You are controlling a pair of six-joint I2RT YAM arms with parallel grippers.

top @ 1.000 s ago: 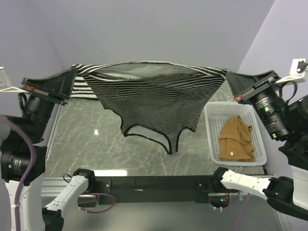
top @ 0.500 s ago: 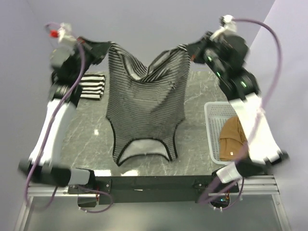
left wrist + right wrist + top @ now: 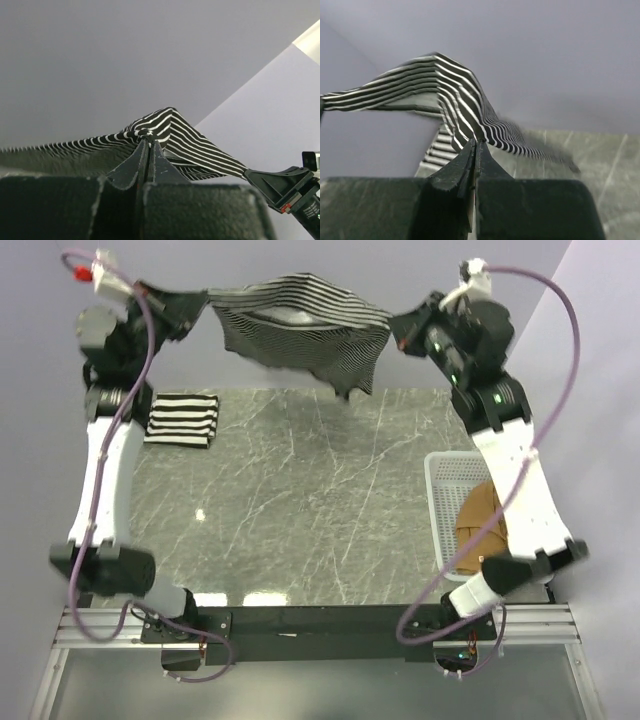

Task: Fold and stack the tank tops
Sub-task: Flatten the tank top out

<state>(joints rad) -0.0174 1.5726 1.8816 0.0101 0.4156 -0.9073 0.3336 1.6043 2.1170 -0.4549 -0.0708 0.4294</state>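
Observation:
A thin-striped tank top (image 3: 300,330) hangs stretched in the air above the table's far edge, held at both ends. My left gripper (image 3: 200,302) is shut on its left corner (image 3: 150,132). My right gripper (image 3: 393,330) is shut on its right corner (image 3: 470,125). Both arms are raised high and reach far out. A wide-striped tank top (image 3: 183,419) lies folded flat on the table at the far left. A tan-brown tank top (image 3: 480,525) lies crumpled in the basket, partly hidden behind my right arm.
The white lattice basket (image 3: 440,505) stands at the right edge of the grey marble table (image 3: 300,500). The black rail with the arm bases (image 3: 320,622) runs along the near edge. Purple walls close in behind and at both sides.
Both arms have swung away from the near edge, carrying the thin-striped tank top to the far edge. It hung down half a second ago; now it flies out nearly level.

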